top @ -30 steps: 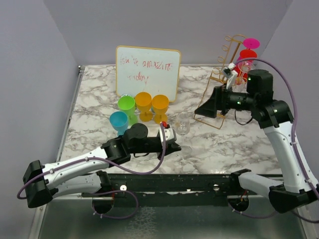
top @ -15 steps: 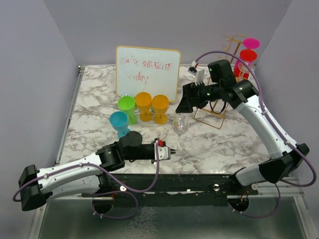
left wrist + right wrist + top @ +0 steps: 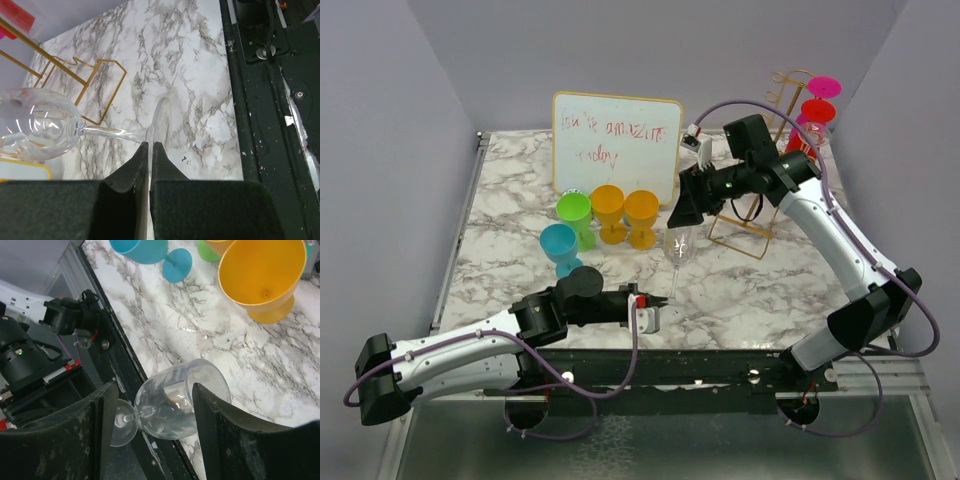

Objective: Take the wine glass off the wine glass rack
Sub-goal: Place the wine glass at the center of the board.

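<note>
The wine glass (image 3: 678, 248) is held tilted in the air, off the wine glass rack (image 3: 750, 252), with one claw at each end of it.

The left claw (image 3: 150, 146) is lying low over the desk (image 3: 510, 210) with its fingers pressed together, pinching the rim of the glass's foot (image 3: 161, 120) right at their tips. The right claw (image 3: 152, 388) is angling down over the glass with its fingers (image 3: 227, 440) spread, and the bowl (image 3: 175, 407) is sitting between them; whether either finger is touching it I cannot tell. The rack is standing just behind the right claw, carrying a red glass (image 3: 817, 110) and a pink glass (image 3: 823, 85). Beyond the right claw's tips, an orange cup (image 3: 260, 280) and a blue cup (image 3: 150, 250) are sitting on the marble.
</note>
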Tool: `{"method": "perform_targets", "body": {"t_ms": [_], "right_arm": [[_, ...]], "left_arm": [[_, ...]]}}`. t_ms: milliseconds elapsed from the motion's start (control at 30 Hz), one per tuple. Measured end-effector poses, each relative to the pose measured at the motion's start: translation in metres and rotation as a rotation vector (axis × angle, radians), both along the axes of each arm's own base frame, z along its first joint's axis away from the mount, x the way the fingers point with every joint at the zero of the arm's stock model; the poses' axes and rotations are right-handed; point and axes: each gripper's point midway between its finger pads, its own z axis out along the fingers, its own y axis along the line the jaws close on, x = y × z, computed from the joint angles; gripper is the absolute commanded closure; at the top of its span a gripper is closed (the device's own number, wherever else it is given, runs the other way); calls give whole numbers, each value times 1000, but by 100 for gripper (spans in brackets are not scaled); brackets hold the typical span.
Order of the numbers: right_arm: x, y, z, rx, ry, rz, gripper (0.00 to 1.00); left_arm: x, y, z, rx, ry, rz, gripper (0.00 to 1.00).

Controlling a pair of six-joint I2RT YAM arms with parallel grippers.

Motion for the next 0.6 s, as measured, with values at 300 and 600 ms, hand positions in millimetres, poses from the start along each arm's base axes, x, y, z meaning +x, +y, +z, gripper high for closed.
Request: {"method": "perform_targets", "body": {"t_ms": [300,600], "right_arm": [[0,3,0,0,-24,74,40],[9,7,-4,-19,-10,78,46]], "left_arm": [[6,4,-6,40,-65,19,100],[13,12,-7,76,-135,49,100]]}}
